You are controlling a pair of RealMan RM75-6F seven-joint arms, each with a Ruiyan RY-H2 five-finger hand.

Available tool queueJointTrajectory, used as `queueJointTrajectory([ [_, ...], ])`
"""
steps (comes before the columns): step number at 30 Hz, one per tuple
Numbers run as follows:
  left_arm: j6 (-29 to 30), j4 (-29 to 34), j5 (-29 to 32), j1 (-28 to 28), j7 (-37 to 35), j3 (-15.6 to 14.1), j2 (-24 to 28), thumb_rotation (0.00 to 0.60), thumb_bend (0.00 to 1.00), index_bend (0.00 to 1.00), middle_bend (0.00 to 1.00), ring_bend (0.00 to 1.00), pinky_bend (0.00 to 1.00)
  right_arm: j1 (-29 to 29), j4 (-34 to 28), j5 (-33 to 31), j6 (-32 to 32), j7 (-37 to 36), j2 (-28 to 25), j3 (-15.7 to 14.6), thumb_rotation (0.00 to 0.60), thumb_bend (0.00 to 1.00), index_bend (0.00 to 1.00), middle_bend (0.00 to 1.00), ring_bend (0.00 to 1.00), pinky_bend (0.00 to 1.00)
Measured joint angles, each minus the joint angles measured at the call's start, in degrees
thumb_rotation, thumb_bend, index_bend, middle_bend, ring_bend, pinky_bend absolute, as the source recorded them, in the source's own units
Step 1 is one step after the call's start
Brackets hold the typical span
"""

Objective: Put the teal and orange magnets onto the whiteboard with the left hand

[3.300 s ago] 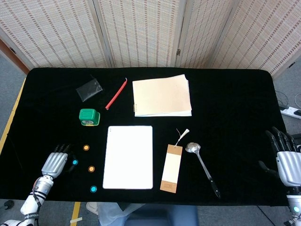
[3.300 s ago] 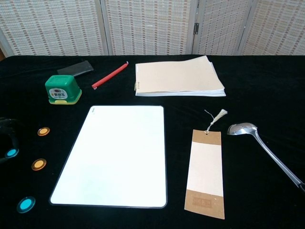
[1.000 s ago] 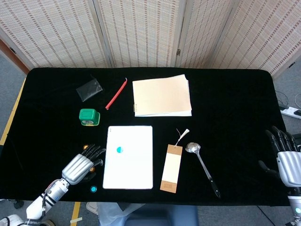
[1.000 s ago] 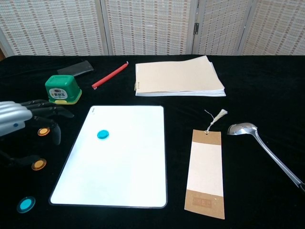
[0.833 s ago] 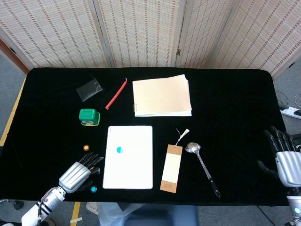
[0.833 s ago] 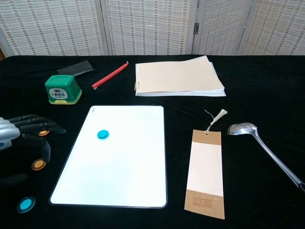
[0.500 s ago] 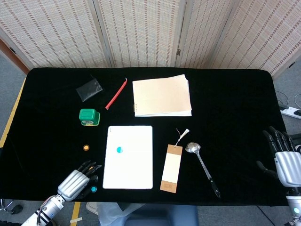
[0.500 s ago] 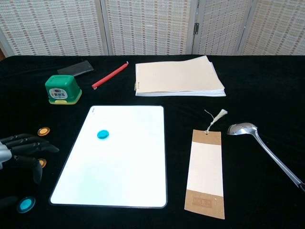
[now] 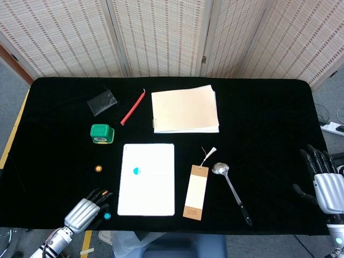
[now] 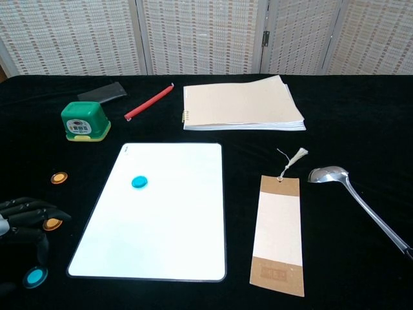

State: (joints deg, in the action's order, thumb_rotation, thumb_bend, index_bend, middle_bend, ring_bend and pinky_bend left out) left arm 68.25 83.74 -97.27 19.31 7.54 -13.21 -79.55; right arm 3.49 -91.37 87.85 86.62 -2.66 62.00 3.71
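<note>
The whiteboard (image 9: 146, 185) (image 10: 161, 226) lies flat at front centre. One teal magnet (image 9: 136, 171) (image 10: 139, 182) sits on its upper left part. An orange magnet (image 9: 98, 168) (image 10: 59, 177) lies on the black cloth left of the board. A second orange magnet (image 10: 51, 224) lies just at my left hand's fingertips. A second teal magnet (image 9: 107, 216) (image 10: 35, 277) lies by the thumb near the front edge. My left hand (image 9: 83, 212) (image 10: 19, 219) hovers low at the front left, fingers apart, holding nothing. My right hand (image 9: 325, 183) stays at the far right edge, fingers spread and empty.
A green box (image 9: 102, 134) (image 10: 85, 121), a red candle (image 9: 132, 108), a dark pouch (image 9: 102, 101) and a tan notebook (image 9: 185, 110) lie behind the board. A bookmark (image 9: 196, 191) and a spoon (image 9: 231, 185) lie to its right.
A teal magnet that lay on the cloth by my left hand now sits on the whiteboard. Over the last second the left hand has drawn back toward the front-left corner, empty.
</note>
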Motion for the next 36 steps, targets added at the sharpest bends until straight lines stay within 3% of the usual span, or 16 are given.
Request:
queueJointTrajectory([
  [23, -1.6, -0.4, 0.0, -0.5, 0.4, 0.8, -1.4, 0.600, 0.41, 0.42, 0.12, 0.00, 0.00, -0.4, 0.3, 0.0, 0.4, -0.2, 0.0, -0.3, 0.600, 0.27, 0.00, 0.00, 0.00, 0.00],
  [36, -1.9, -1.1, 0.2, -0.6, 0.0, 1.3, -2.0, 0.600, 0.42, 0.52, 0.12, 0.00, 0.00, -0.6, 0.5, -0.1, 0.5, -0.5, 0.0, -0.3, 0.600, 0.27, 0.00, 0.00, 0.00, 0.00],
])
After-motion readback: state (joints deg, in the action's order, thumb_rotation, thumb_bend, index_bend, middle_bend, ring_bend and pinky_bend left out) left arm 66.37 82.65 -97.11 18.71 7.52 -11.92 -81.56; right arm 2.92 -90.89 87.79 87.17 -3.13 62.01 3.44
